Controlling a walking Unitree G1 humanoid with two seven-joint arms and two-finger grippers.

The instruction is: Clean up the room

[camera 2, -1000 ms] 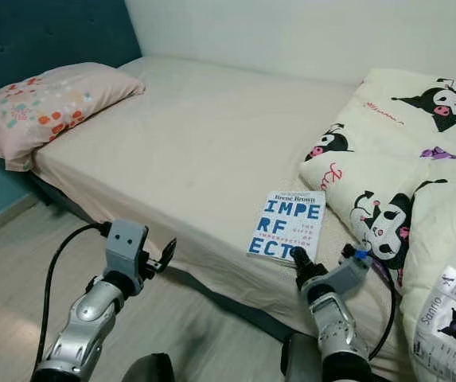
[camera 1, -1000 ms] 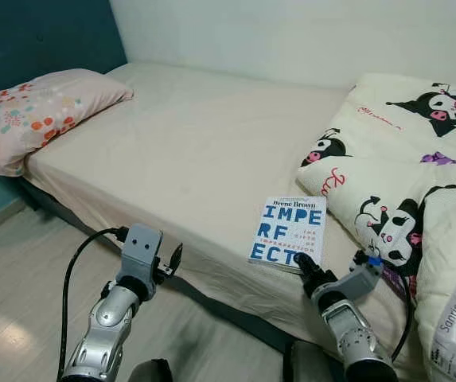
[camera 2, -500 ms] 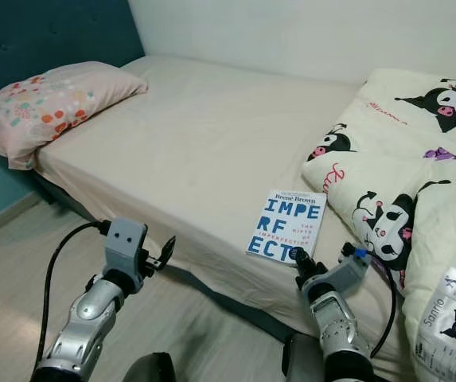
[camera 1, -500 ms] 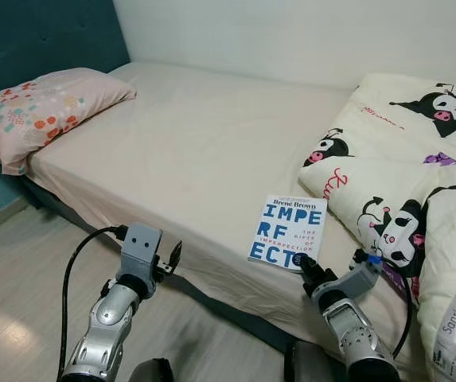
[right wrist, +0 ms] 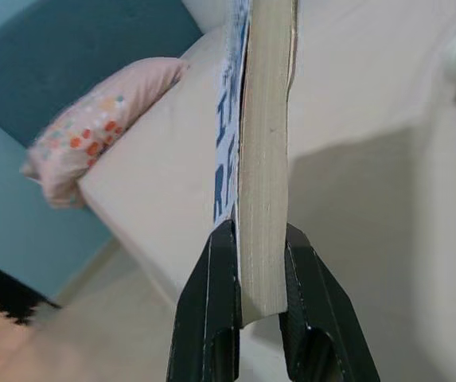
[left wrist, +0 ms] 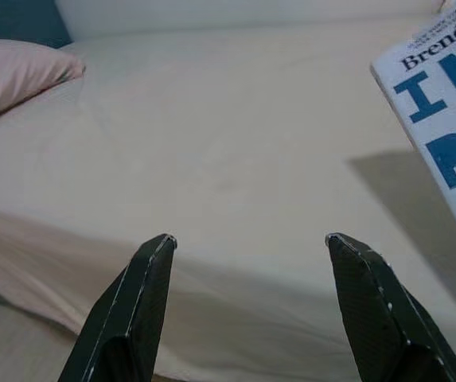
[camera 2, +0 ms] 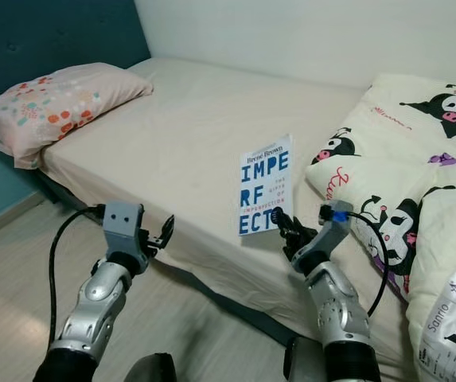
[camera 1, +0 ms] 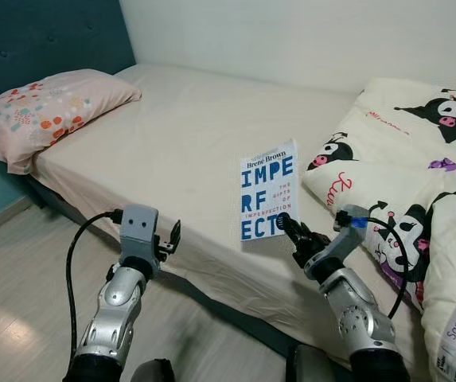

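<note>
The book (camera 1: 266, 193) stands upright above the bed (camera 1: 172, 143), its lower corner pinched in our right gripper (camera 1: 290, 227) jaws; our left gripper (left wrist: 247, 247) hovers near the bed's edge, jaws spread.

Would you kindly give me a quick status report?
Right gripper shut on book, held upright above bed. Left gripper open, idle. Nothing in the way.

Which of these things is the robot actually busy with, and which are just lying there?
In use: book, pinched at its lower edge by the right gripper.

Just lying about: pillow, cartoon quilt, bed sheet; left gripper open, holding nothing.
</note>
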